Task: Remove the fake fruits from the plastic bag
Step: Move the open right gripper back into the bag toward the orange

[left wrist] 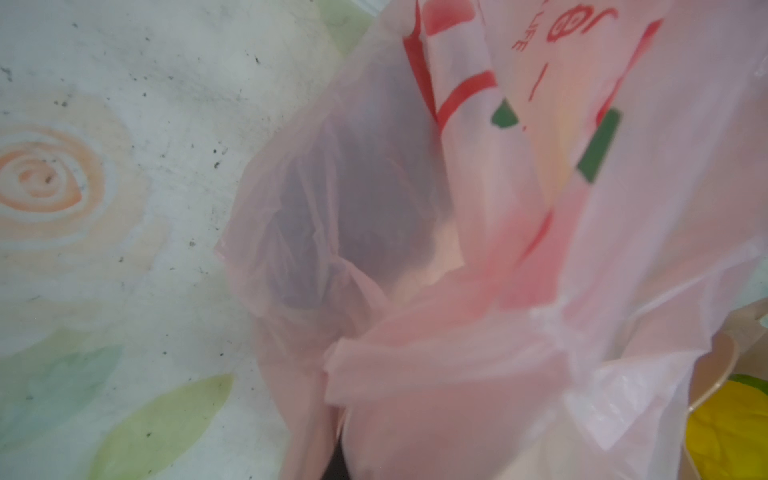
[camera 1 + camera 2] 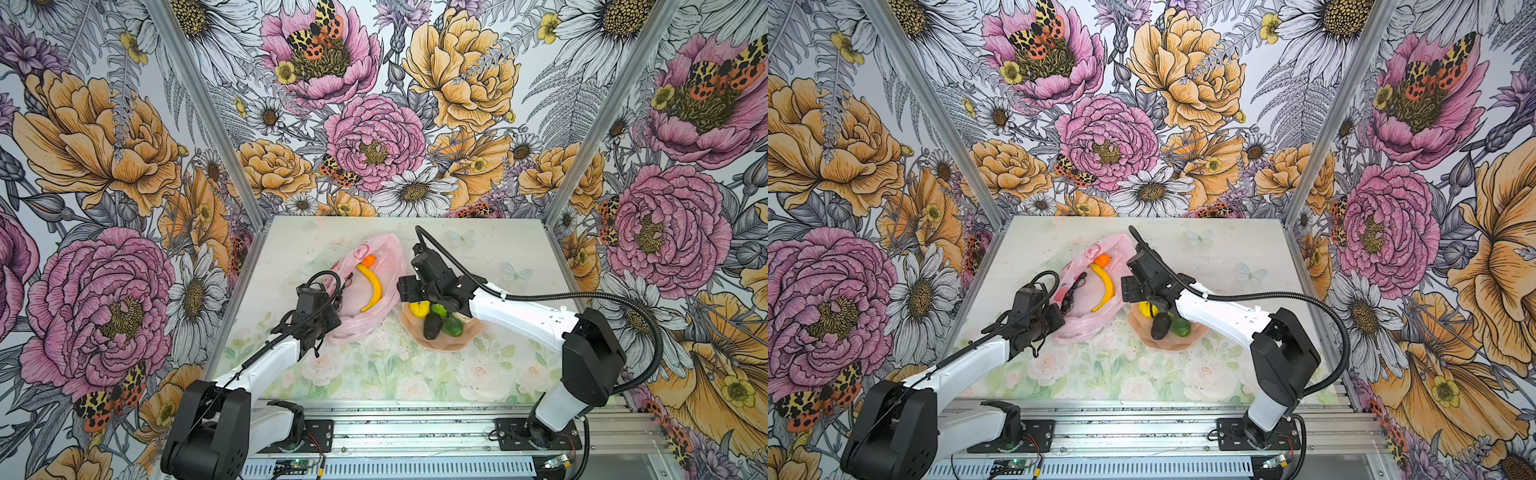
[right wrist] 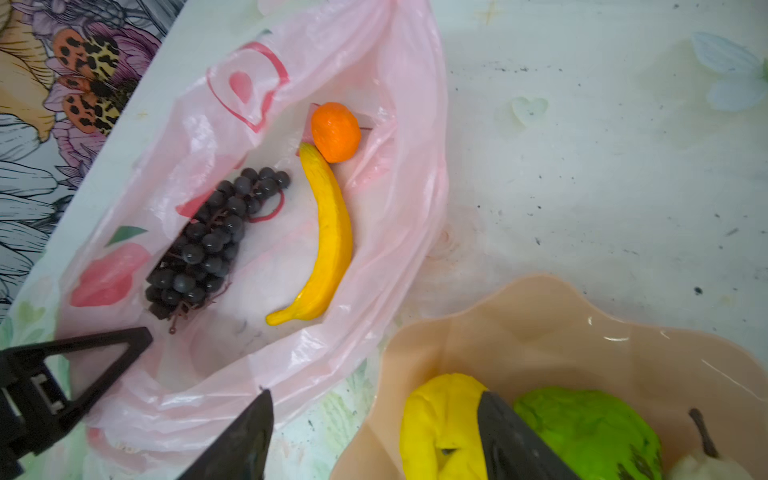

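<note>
The pale-pink plastic bag [image 2: 386, 266] [image 2: 1121, 253] [image 3: 374, 66] lies open on the table. Inside it are a yellow banana [image 2: 372, 286] [image 3: 328, 237], an orange [image 2: 368, 260] [image 3: 336, 132] and a black grape bunch [image 2: 1073, 291] [image 3: 212, 245]. My left gripper [image 2: 334, 320] is shut on the bag's near edge, and bunched film [image 1: 436, 365] hides its jaws. My right gripper [image 2: 411, 297] [image 3: 374, 399] hangs open and empty over the peach bowl's rim, beside the bag. A yellow bell pepper lies just below it.
The peach petal-edged bowl [image 2: 457, 345] [image 3: 540, 324] stands right of the bag. It holds the yellow bell pepper, a green lime [image 2: 452, 328] [image 3: 590, 428], a dark avocado [image 2: 432, 326] and a cream piece [image 3: 698, 465]. Metal posts and flowered walls close in the table.
</note>
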